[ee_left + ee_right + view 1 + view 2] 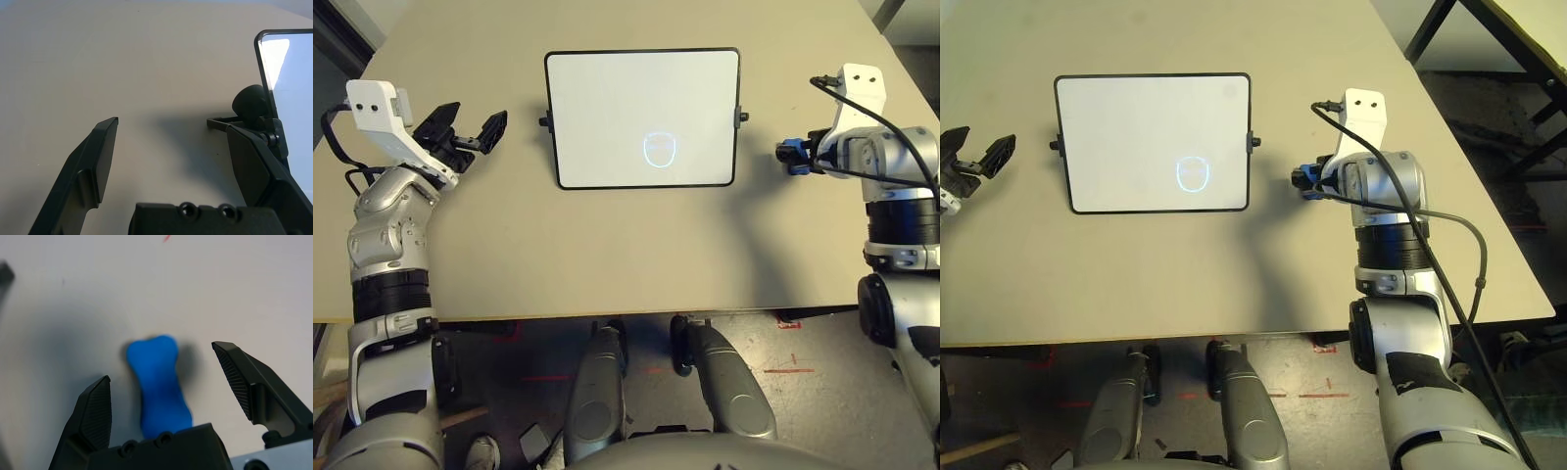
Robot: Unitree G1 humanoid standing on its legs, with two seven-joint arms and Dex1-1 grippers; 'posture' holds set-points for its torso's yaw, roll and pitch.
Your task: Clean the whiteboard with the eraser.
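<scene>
The whiteboard (643,98) stands at the middle of the table, black-framed, with a small pale blue outline drawn (660,149) near its lower middle. The blue eraser (159,382) lies on the table to the right of the board, also seen as the eraser (791,155) just under my right wrist. My right gripper (160,362) hangs over it, open, one finger on each side and not touching it. My left gripper (470,130) is open and holds nothing, just left of the board's left knob (249,103).
The beige table (607,255) carries nothing but the board and eraser. Its front edge runs close below both arms. A black cable (1449,220) loops off my right forearm. Black frame legs (1489,39) stand beyond the table's far right corner.
</scene>
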